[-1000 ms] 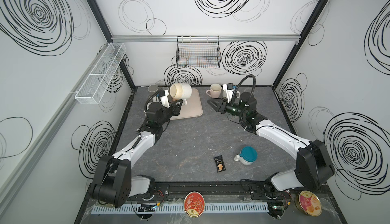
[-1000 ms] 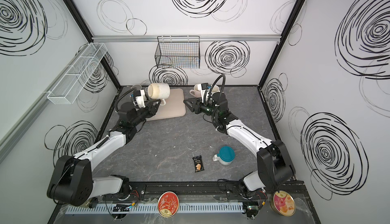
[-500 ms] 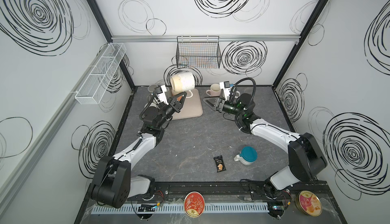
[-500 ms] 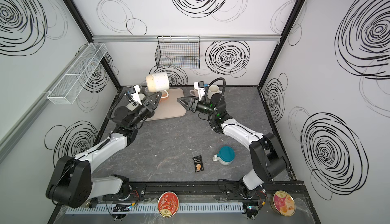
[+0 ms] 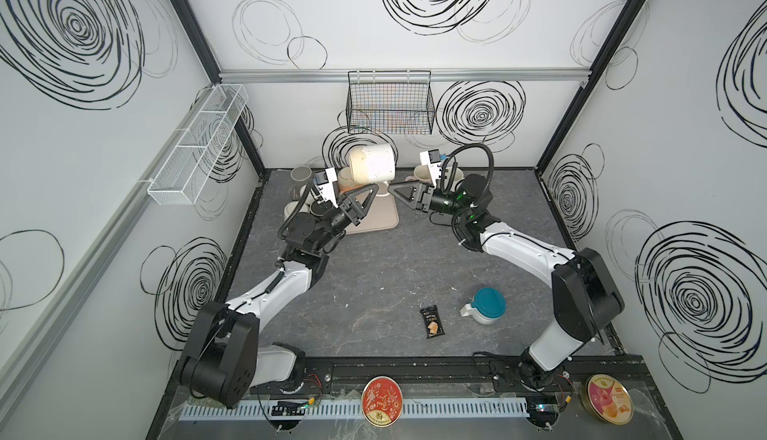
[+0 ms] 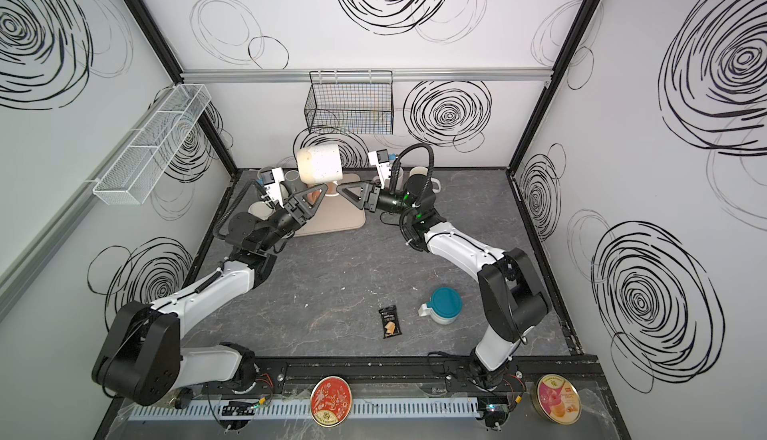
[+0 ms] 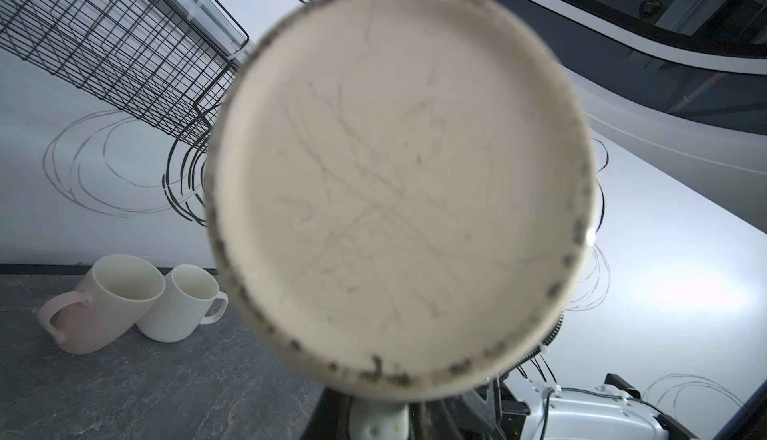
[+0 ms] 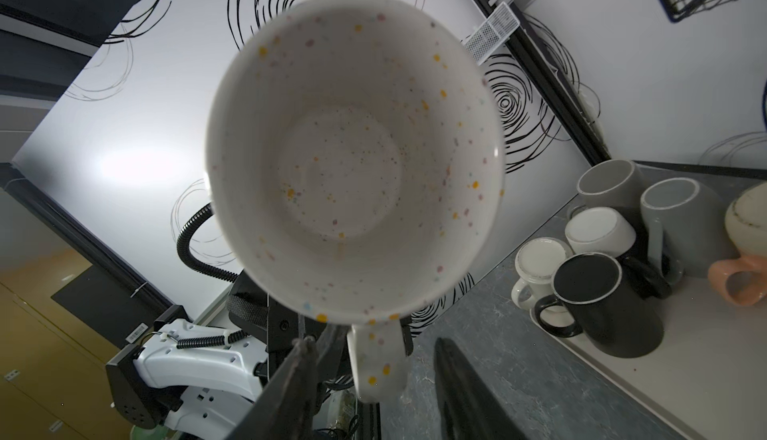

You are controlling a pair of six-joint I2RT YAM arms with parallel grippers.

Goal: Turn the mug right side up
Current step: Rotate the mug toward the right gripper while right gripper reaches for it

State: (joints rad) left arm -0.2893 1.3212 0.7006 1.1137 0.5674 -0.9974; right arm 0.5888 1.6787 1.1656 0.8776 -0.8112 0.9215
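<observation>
Mug (image 5: 371, 164) lifted higher in left gripper (image 5: 372, 190), right gripper (image 5: 395, 187) drawn nearer

Teal-lidded jug (image 5: 485, 307) near snack packet (image 5: 431, 322); wire basket (image 5: 390, 102) on wall.

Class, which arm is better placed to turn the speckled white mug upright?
Likely left: the left claw grips the speckled white ceramic mug by its handle, mid-air; the right claw stands open.

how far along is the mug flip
Done: mug is lifted and tipped onto its side. In hand: left claw is shut on its handle, holding it in the air; right claw hovers open by the handle. Left: turn it upright and set it down.
</observation>
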